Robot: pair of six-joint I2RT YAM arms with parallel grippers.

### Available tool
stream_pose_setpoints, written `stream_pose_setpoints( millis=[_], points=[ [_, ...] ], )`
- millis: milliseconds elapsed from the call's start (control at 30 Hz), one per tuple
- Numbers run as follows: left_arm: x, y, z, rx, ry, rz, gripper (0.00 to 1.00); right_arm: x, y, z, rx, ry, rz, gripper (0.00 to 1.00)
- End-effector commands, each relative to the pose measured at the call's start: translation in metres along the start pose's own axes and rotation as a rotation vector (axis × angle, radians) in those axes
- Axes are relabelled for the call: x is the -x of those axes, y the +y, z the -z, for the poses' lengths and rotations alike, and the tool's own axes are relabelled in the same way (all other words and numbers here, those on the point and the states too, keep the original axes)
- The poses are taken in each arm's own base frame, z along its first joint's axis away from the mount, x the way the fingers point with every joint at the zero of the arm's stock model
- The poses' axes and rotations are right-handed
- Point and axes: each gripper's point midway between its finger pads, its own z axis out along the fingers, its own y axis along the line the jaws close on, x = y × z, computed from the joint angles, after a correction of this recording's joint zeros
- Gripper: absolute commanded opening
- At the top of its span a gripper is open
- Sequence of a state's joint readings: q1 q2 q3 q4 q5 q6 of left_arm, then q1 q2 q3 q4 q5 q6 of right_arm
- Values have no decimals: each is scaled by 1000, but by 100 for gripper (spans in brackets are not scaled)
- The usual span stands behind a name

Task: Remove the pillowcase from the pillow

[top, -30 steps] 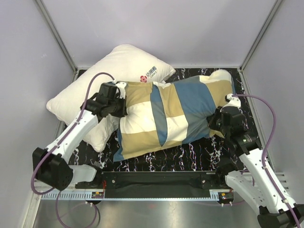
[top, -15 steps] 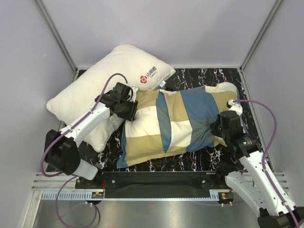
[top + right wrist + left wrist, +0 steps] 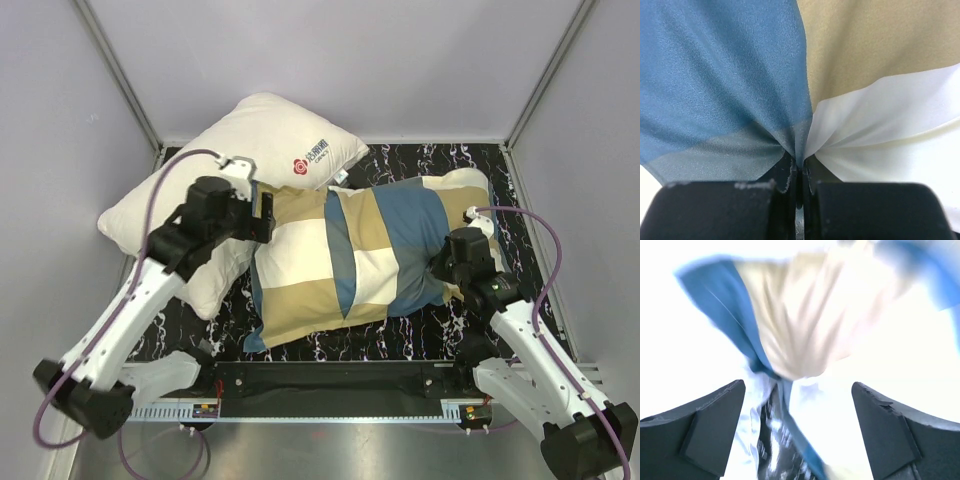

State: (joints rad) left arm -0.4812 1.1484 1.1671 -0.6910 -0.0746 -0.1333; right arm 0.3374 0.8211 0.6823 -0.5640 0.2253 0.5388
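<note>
Slippage risk: pillowcase gripped one-sided, mid-frame
Right claw is clamped on its fabric, pillow lying upper left; left claw stands apart, holding nothing, so a pull may drag both across the tabletop.

— What sort of place do you work in?
— A robot lab's test cell, by the look of it. Plain grey wall panels close me in on three sides, set in bare metal struts.
— Anything else?
— My left arm and right arm are mounted by a slotted metal rail at the near edge of a black marbled bench, and purple cables loop off both.
</note>
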Motion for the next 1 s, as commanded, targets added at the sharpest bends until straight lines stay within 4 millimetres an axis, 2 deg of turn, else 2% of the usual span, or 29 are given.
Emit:
stream_pose_setpoints(
  millis=[0,67,167,200,267,300,367,433,467,500,533,567,633,667,733,767,867,967],
  points=[
    [60,11,51,63,-292,142,94,2,32,2,149,-4,-45,0],
    [59,7,59,45,-275,174,96,-7,33,-1,155,21,-50,0],
    [53,-14,63,-53,-244,179,99,-22,33,-5,155,48,-43,3],
    [50,-28,65,-108,-237,161,99,-24,34,-5,158,52,-35,4],
    [43,-41,62,-145,-229,168,99,-24,33,-6,151,45,-25,8],
    [41,-54,67,-186,-238,158,99,-22,34,-5,152,43,-20,14],
    [35,-66,65,-215,-247,177,97,-13,35,0,146,27,7,45],
    [32,-80,72,-218,-267,161,96,2,34,10,137,-7,38,68],
    [30,-90,76,-218,-276,147,96,8,34,14,135,-24,50,84],
    [28,-96,77,-219,-276,141,95,12,32,19,123,-36,65,91],
    [26,-103,77,-222,-273,132,95,26,34,29,132,-77,82,94],
    [22,-119,77,-225,-264,116,95,33,34,36,130,-96,89,98],
    [21,-132,79,-216,-259,101,95,52,31,58,121,-151,96,100],
    [10,-148,74,-219,-222,66,96,58,31,65,124,-170,96,100],
    [11,-157,70,-199,-219,61,96,75,32,87,146,-232,94,100],
    [5,-164,60,-188,-197,48,96,78,31,93,148,-250,91,100],
    [0,-166,47,-144,-178,62,96,86,23,109,136,-292,90,100],
    [-4,-153,38,-61,-188,91,95,82,11,115,104,-292,90,100]
  ],
)
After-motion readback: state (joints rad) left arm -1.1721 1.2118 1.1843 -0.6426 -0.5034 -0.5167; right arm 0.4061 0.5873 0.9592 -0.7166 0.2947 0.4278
